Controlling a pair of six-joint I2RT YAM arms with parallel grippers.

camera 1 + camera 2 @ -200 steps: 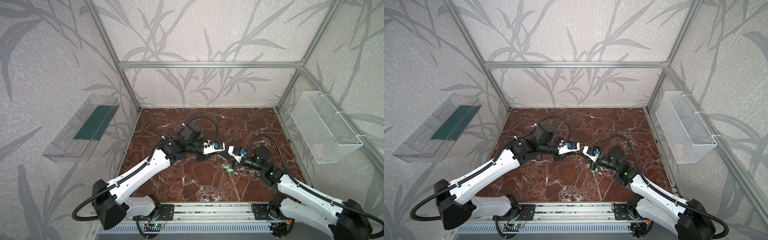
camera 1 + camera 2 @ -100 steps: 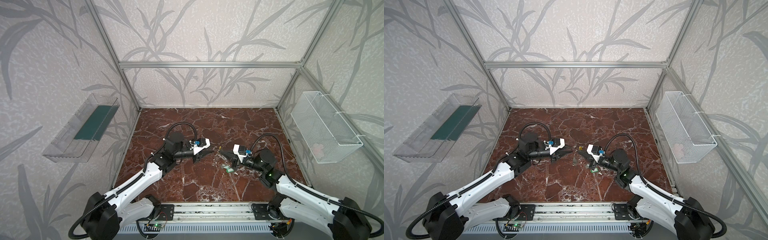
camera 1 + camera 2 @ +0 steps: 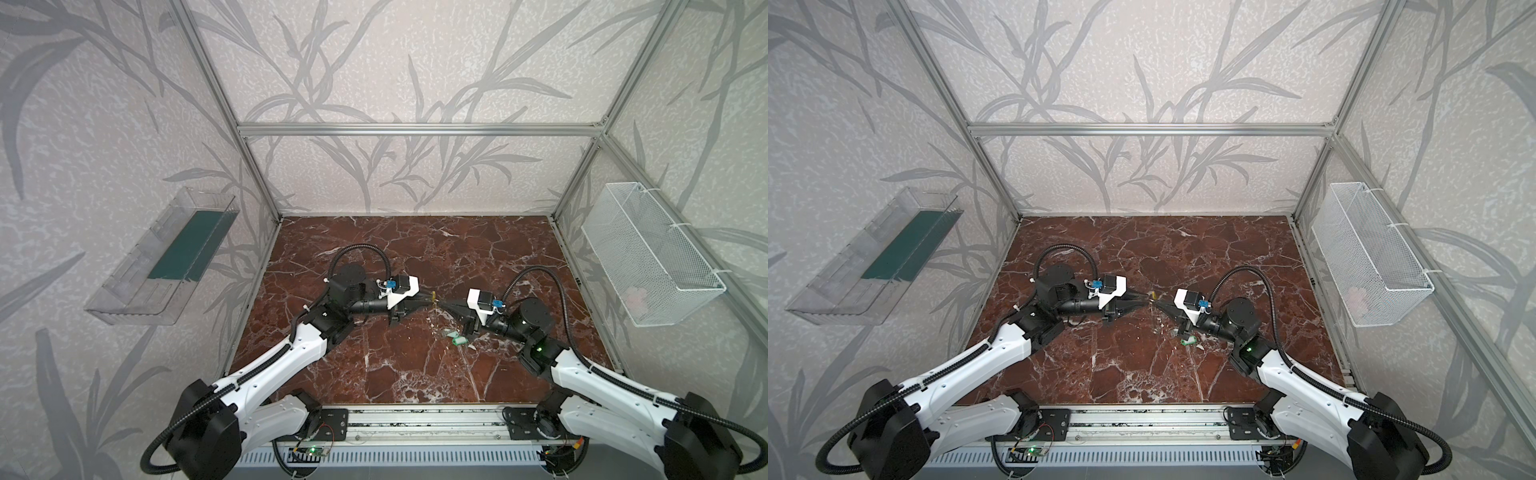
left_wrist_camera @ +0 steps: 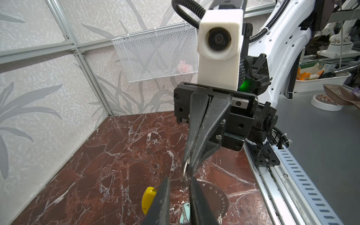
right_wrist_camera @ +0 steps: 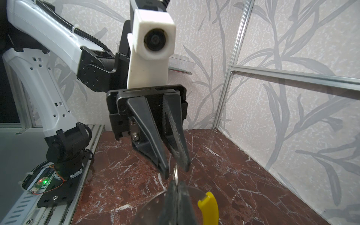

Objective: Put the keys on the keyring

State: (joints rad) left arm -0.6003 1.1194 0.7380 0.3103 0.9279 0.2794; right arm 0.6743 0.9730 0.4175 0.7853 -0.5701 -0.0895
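A: Grey hoop, one only: keyring (image 4: 219,192), thin band, row of small holes, one yellow segment (image 4: 148,198). Held above red-brown marbled worktop (image 3: 395,374), pinched by right jaws, pressed together.
B: Keys (image 3: 459,340)?
A: Two, pale-green, oblong, flat on worktop under right arm (image 3: 582,374).
B: Left jaws?
A: Slightly spread, tips either side of small metal ring (image 5: 176,172). Touching or not, cannot tell.

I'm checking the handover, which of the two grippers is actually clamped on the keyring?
The right gripper: its jaws are shut on the keyring, whereas the left gripper has its jaws apart, one on either side of it.
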